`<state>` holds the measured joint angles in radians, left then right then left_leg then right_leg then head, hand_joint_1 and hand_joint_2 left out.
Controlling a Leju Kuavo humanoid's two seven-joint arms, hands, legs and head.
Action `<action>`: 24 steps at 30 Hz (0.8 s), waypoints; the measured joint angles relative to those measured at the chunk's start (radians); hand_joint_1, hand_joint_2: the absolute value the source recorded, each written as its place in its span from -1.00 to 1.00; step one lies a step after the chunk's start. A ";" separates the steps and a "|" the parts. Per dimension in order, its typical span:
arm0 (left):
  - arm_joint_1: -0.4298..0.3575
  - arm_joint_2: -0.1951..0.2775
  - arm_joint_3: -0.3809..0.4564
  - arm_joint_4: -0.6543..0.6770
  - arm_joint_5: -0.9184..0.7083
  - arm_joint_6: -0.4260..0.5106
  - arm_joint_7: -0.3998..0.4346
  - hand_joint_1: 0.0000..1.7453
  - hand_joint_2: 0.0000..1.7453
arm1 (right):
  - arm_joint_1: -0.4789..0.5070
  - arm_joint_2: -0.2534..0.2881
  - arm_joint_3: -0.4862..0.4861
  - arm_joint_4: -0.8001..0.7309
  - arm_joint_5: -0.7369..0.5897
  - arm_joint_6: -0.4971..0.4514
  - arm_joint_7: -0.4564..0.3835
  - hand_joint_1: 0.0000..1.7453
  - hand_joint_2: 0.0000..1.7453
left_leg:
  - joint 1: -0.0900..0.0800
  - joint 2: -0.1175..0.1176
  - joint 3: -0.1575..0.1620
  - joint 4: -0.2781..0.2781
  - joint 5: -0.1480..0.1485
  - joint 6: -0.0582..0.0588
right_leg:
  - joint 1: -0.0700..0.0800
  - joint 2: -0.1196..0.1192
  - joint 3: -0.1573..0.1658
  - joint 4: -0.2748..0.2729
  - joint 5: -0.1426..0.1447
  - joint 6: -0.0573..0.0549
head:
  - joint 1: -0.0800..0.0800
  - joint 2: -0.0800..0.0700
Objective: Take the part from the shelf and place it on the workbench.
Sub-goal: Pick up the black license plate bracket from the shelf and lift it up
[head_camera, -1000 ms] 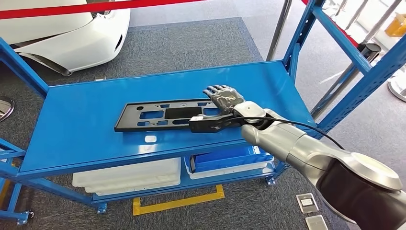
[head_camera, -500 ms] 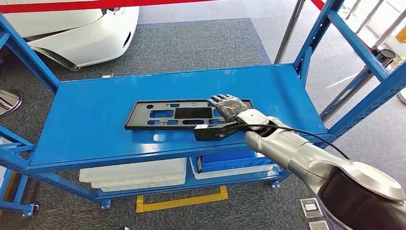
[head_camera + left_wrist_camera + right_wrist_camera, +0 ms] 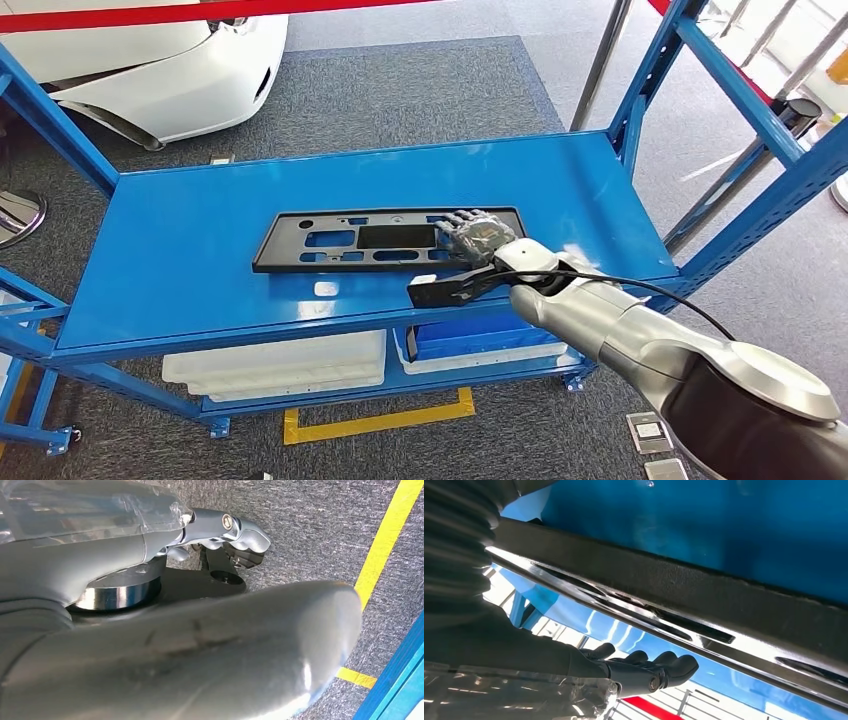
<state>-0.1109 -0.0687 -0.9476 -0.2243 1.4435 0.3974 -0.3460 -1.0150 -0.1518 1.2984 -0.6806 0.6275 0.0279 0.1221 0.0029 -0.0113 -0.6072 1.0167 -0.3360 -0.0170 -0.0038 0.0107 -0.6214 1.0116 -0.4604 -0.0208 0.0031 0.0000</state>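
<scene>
The part [image 3: 385,239], a long flat black panel with cut-out slots, lies flat on the top level of the blue shelf [image 3: 180,270], lengthwise along it and nearer the front edge than the back. Its right end is partly hidden under the right hand [image 3: 478,237], which lies over it with the fingers [image 3: 468,221] stretched forward along the panel. Whether the thumb reaches under the edge, and so whether the hand truly grips the part or only rests on it, cannot be told from the head view. A black block at the wrist covers the shelf edge just in front of the panel.

In the right wrist view the part [image 3: 704,595] crosses as a dark band with a glossy rim, seen very close and cut off at both ends. The dark fingers [image 3: 659,667] sit stretched out together beside that rim with blue shelf showing between; contact is unclear there too.

In the left wrist view the left hand [image 3: 230,535] shows as stretched-out grey fingers, partly masked by the hand's own blurred thumb; nothing shows in it, but most of it is hidden, so its state cannot be told. Grey carpet with a yellow line [image 3: 385,545] lies beyond.

On the lower shelf level, white trays [image 3: 280,360] and a blue bin [image 3: 490,335] are half hidden by the top level.
</scene>
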 joint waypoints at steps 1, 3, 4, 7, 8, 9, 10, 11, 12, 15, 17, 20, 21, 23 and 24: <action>0.000 0.000 0.000 0.000 0.000 -0.001 0.000 -1.00 -1.00 | 0.000 0.000 0.001 0.001 0.002 0.001 0.000 -0.72 1.00 | 0.000 0.000 0.000 0.000 0.000 0.000 | 0.000 0.000 0.000 0.000 0.000 0.000 | 0.000 0.000; 0.000 0.000 0.000 0.000 -0.001 -0.004 -0.002 -1.00 -1.00 | 0.001 0.000 0.004 0.003 0.012 0.006 0.001 0.28 1.00 | 0.000 0.000 0.000 -0.001 0.000 0.000 | 0.000 0.000 0.000 0.000 0.000 0.000 | 0.000 0.000; 0.000 0.000 0.000 0.000 -0.001 -0.005 -0.003 -1.00 -1.00 | 0.002 0.000 0.006 0.005 0.017 0.009 0.002 0.78 1.00 | 0.000 0.000 0.000 -0.001 0.000 0.000 | 0.000 0.000 0.000 0.000 0.000 0.000 | 0.000 0.000; 0.000 0.000 0.000 0.000 -0.001 -0.009 -0.007 -1.00 -1.00 | 0.005 0.000 0.010 0.013 0.030 0.016 0.006 1.00 1.00 | 0.000 0.000 0.001 -0.001 0.000 0.000 | 0.000 0.000 0.000 0.000 0.000 0.000 | 0.001 0.000; 0.000 0.000 0.000 0.000 -0.001 -0.009 -0.009 -1.00 -1.00 | 0.006 0.000 0.011 0.015 0.033 0.017 0.006 1.00 1.00 | 0.000 0.000 0.001 -0.001 0.000 0.000 | 0.000 0.000 0.000 0.000 0.000 0.000 | 0.001 0.000; 0.000 0.000 0.000 0.000 -0.001 -0.010 -0.010 -1.00 -1.00 | 0.006 0.000 0.012 0.018 0.037 0.017 0.006 1.00 1.00 | 0.000 0.000 0.001 -0.001 0.000 0.000 | 0.000 0.000 0.001 0.000 0.000 0.000 | 0.001 0.000; 0.000 0.000 0.000 0.000 -0.001 -0.010 -0.011 -1.00 -1.00 | 0.007 0.000 0.012 0.020 0.040 0.017 0.006 1.00 1.00 | 0.000 0.000 0.001 -0.001 0.000 0.000 | 0.000 0.000 0.001 0.000 0.000 0.000 | 0.001 0.000; 0.000 0.000 0.000 0.000 -0.001 -0.010 -0.013 -1.00 -1.00 | 0.007 0.000 0.012 0.022 0.042 0.016 0.006 1.00 1.00 | 0.000 0.000 0.002 -0.001 0.000 0.000 | 0.000 0.000 0.001 0.000 -0.001 0.000 | 0.001 0.000; 0.000 0.000 0.000 0.000 -0.001 -0.010 -0.014 -1.00 -1.00 | 0.007 0.000 0.012 0.024 0.044 0.016 0.006 1.00 1.00 | 0.000 0.000 0.002 -0.001 0.000 0.000 | 0.000 0.000 0.002 0.000 -0.001 0.000 | 0.002 0.000; 0.000 0.000 0.000 0.000 0.000 -0.010 -0.015 -1.00 -1.00 | 0.007 0.000 0.012 0.028 0.045 0.014 0.006 1.00 1.00 | 0.000 0.000 0.004 -0.002 0.000 0.000 | 0.000 0.000 0.004 0.000 -0.001 0.000 | 0.002 0.000; 0.000 0.000 0.000 0.000 0.000 -0.010 -0.015 -1.00 -1.00 | 0.007 0.001 0.012 0.030 0.045 0.014 0.006 1.00 1.00 | 0.000 0.000 0.005 -0.002 0.000 0.000 | 0.000 0.000 0.005 0.000 -0.001 0.000 | 0.002 0.000; 0.000 0.000 0.000 0.000 0.000 -0.010 -0.015 -1.00 -1.00 | 0.007 0.001 0.012 0.033 0.045 0.014 0.006 1.00 1.00 | 0.000 0.000 0.006 -0.002 0.000 0.000 | 0.000 0.000 0.006 0.000 -0.001 0.000 | 0.002 0.000; 0.000 0.000 0.000 0.000 0.000 -0.010 -0.015 -1.00 -1.00 | 0.007 0.001 0.012 0.033 0.047 0.012 0.006 1.00 1.00 | 0.000 0.000 0.007 -0.002 0.000 0.000 | 0.000 0.000 0.007 0.000 -0.002 0.000 | 0.002 0.000; 0.000 0.000 0.000 0.000 0.000 -0.009 -0.016 -1.00 -1.00 | 0.007 0.002 0.012 0.034 0.057 0.006 0.006 1.00 1.00 | 0.000 0.000 0.007 -0.002 0.000 0.000 | 0.000 0.000 0.007 0.000 -0.001 0.000 | 0.001 0.000; 0.000 0.000 0.000 0.000 0.000 -0.008 -0.017 -1.00 -1.00 | 0.007 0.003 0.013 0.034 0.064 0.001 0.006 1.00 1.00 | 0.000 0.000 0.007 -0.002 0.000 0.000 | 0.000 0.000 0.007 0.000 -0.001 0.000 | 0.001 0.000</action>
<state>-0.1110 -0.0687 -0.9480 -0.2243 1.4433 0.3895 -0.3628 -1.0078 -0.1490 1.3110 -0.6464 0.6920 0.0291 0.1286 0.0027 -0.0114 -0.6000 1.0149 -0.3361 -0.0171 -0.0039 0.0105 -0.6143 1.0114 -0.4619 -0.0211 0.0046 0.0000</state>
